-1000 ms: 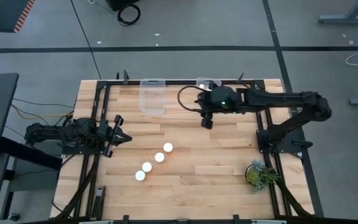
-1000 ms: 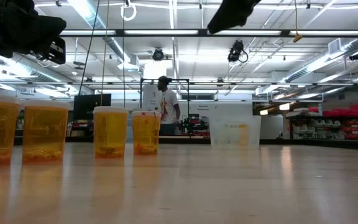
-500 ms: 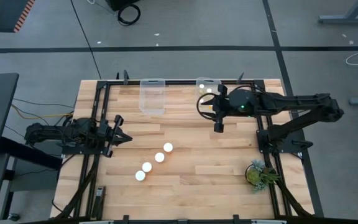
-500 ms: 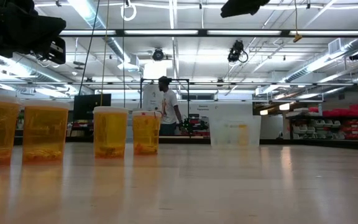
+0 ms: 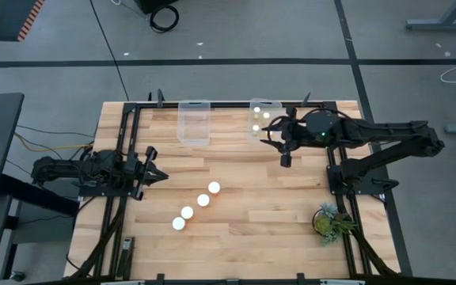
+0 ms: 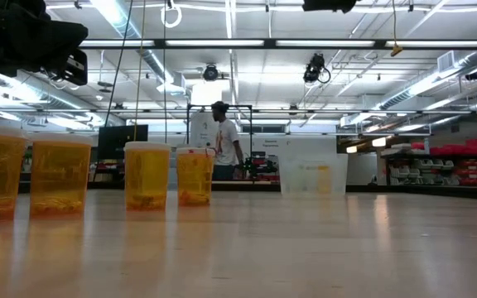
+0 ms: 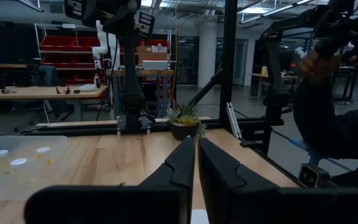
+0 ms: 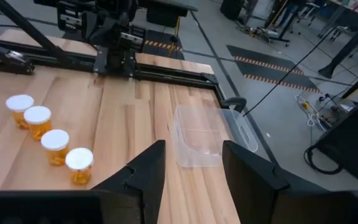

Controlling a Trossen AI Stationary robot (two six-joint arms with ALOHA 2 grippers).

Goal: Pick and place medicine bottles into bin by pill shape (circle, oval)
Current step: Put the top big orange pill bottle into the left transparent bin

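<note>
Right now my right end effector (image 5: 286,161) hangs empty and spread wide above the desk (image 5: 236,229), beside the bin (image 5: 261,119) that already holds four bottles.

Four bottles (image 5: 196,205) stand upright in a slanting row near the middle, white caps up, so each can be taken from above; in my right wrist view the same row (image 8: 48,138) shows apart from the empty bin (image 8: 207,138). Sorting looks about half done, I judge, with one bin unfilled. My left end effector (image 5: 150,174) waits at the desk's left edge, fingers pressed together, clear of the row.
</note>
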